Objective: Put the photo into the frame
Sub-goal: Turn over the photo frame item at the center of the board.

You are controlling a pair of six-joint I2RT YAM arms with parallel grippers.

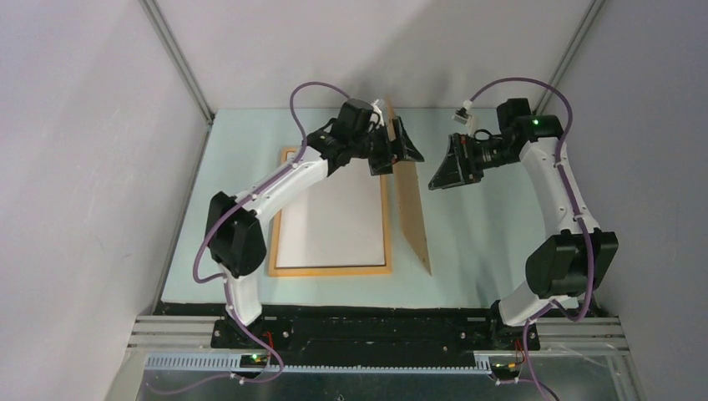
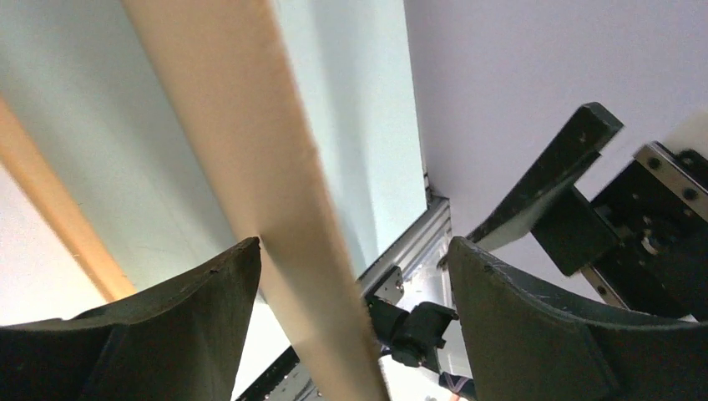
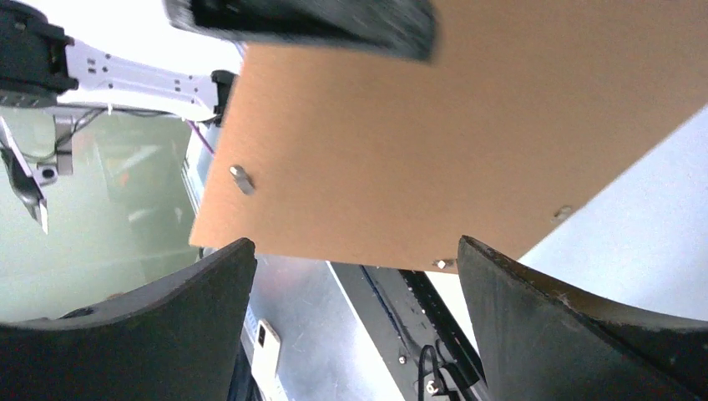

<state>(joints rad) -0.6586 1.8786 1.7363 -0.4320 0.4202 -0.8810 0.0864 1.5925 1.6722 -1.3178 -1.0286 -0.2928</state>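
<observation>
The frame [image 1: 330, 270], thin and light orange, lies flat on the mat left of centre; its edge also shows as an orange strip [image 2: 58, 217]. A plain white sheet [image 1: 334, 217] fills its opening, and the photo's picture side is hidden. A brown backing board [image 1: 413, 209] stands tilted on its long edge just right of the frame. My left gripper [image 1: 394, 150] straddles the board's far top end. Its jaws are open, and the board [image 2: 250, 150] passes between them close to the left finger. My right gripper [image 1: 441, 163] hovers open to the right, facing the board's face [image 3: 434, 142].
Grey enclosure walls [image 1: 75, 167] stand on both sides and at the back. A metal rail [image 1: 376, 334] runs along the near edge by the arm bases. Small metal tabs [image 3: 241, 179] stick out of the board's face. The two grippers are close together across the board.
</observation>
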